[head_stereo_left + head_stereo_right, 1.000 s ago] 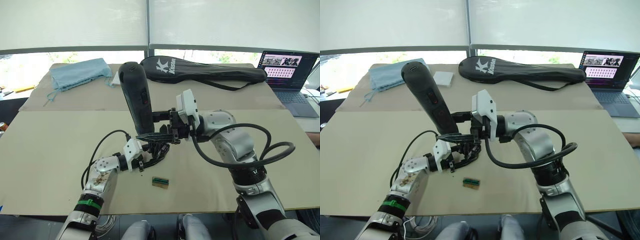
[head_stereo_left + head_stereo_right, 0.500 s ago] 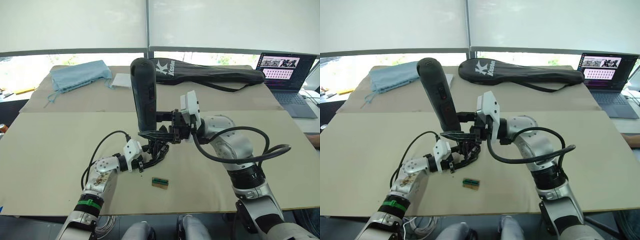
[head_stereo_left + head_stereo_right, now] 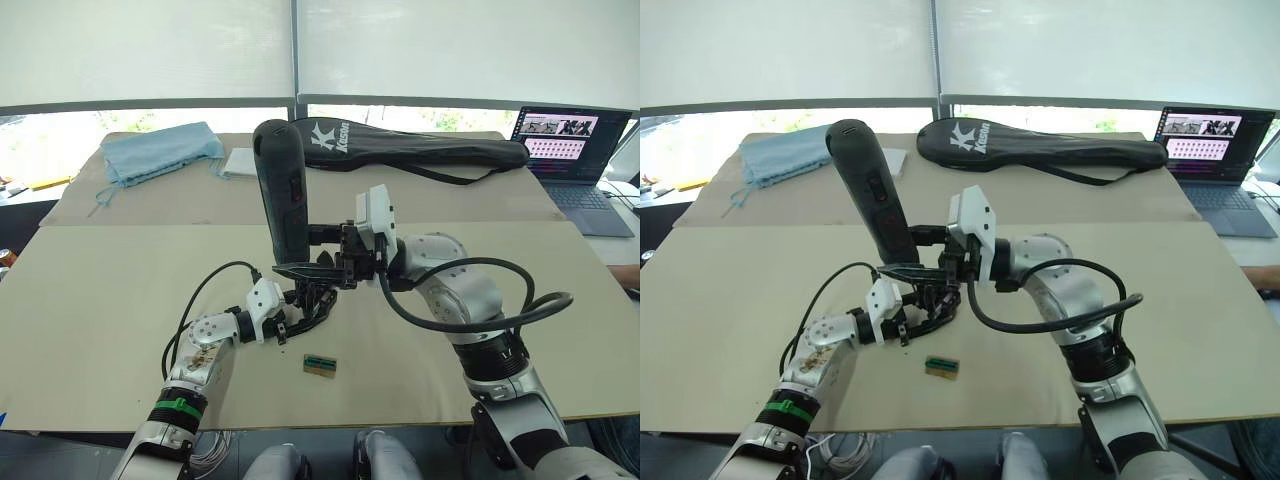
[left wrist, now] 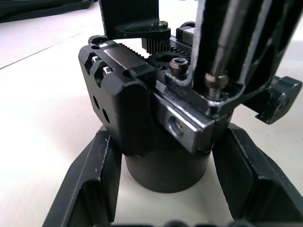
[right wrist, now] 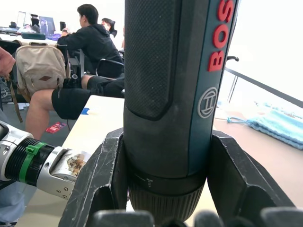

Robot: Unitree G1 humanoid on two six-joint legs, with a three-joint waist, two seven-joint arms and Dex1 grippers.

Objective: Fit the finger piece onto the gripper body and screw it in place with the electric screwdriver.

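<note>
The small black gripper body [image 4: 156,123], with its round base and silvery metal bracket, is stood on the tan table [image 3: 100,300], its base clamped between the two black fingers of the left gripper [image 4: 165,184]. The long, thick black electric screwdriver [image 3: 283,190] with the red mark is held near-upright directly above the gripper body, its barrel closed on by the right gripper [image 5: 163,189]. Its thin metal bit [image 4: 222,52] is seen reaching down to a screw head [image 4: 214,81] at the bracket's top.

Over the last second the screwdriver's upper end has been swung from leaning away from the racket bag [image 3: 400,145], to near vertical, and now slightly back; the tip has been kept at the gripper body. This is judged as alignment of the bit on the screw, with driving under way or about to begin.

The finger piece cannot be told apart from the mechanism's other black parts. A small green-and-tan block [image 3: 320,364] lies just in front of the gripper body.
</note>
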